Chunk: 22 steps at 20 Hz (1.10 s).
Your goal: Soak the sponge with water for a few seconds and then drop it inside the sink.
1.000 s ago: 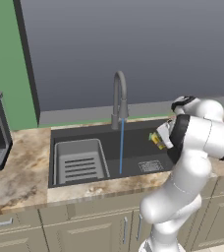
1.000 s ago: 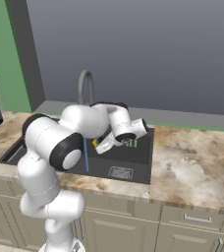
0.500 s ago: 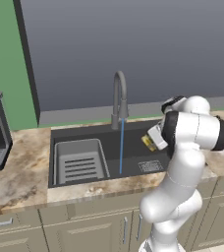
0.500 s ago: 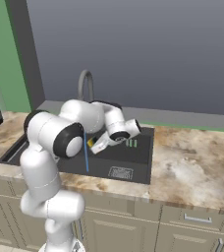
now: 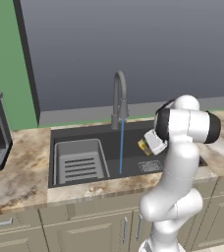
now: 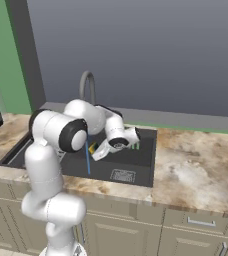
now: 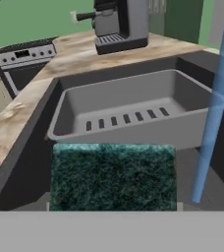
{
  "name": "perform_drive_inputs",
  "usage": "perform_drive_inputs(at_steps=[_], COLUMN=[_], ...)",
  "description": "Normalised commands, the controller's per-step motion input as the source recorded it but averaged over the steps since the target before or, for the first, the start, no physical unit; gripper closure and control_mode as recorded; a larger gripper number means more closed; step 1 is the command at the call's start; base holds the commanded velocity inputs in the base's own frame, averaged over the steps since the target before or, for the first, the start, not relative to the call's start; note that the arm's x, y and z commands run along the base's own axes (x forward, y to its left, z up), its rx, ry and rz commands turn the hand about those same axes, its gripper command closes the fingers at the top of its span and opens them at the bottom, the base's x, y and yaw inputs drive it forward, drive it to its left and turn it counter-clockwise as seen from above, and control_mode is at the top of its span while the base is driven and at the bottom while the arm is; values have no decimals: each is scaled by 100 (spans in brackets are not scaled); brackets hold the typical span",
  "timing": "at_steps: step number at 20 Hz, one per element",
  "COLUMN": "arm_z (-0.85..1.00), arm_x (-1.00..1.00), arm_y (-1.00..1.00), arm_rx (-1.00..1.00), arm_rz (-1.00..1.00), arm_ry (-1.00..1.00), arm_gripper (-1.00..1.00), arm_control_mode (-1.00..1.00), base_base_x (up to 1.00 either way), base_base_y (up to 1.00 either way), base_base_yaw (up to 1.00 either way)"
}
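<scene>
My gripper (image 5: pixel 150 143) hangs over the right half of the dark sink (image 5: pixel 60 134), shut on the small yellow sponge (image 5: pixel 143 145). In the right base view the sponge (image 6: pixel 92 148) peeks out yellow at the tip of the gripper (image 6: pixel 98 152), just right of the water (image 6: pixel 87 161). The water (image 5: pixel 122 147) falls as a thin blue stream from the grey faucet (image 5: pixel 119 94), a short way left of the sponge. In the hand view the sponge's dark green face (image 7: pixel 114 177) sits low in the middle, with the water (image 7: pixel 214 113) to its right and not touching it.
A grey slotted rack (image 5: pixel 79 160) takes up the sink's left half. The square drain grate (image 6: pixel 122 175) lies on the basin floor below the hand. A coffee machine (image 7: pixel 121 23) stands on the marble counter (image 5: pixel 20 157) left of the sink, and a stove (image 7: pixel 20 58) lies beyond.
The hand has carried the sponge leftwards over the basin, closer to the water stream. The grip on the sponge has stayed the same.
</scene>
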Motion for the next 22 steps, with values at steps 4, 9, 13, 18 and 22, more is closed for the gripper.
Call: perform_drive_inputs(at_steps=[4,9,13,18,22], arm_z=[-36,-17,-8,-12,-11], arm_x=[41,45,41,22,6], arm_y=[3,5,5,15,28], arm_rx=[0,0,0,0,0], arm_rz=[0,0,0,0,0], arm_ry=[-3,0,0,0,0], arm_gripper=[100,100,100,100,100], arm_control_mode=[-100,-100,-100,-100,-100], base_base_x=[0,0,0,0,0], base_base_y=[0,0,0,0,0], base_base_yaw=[0,0,0,0,0])
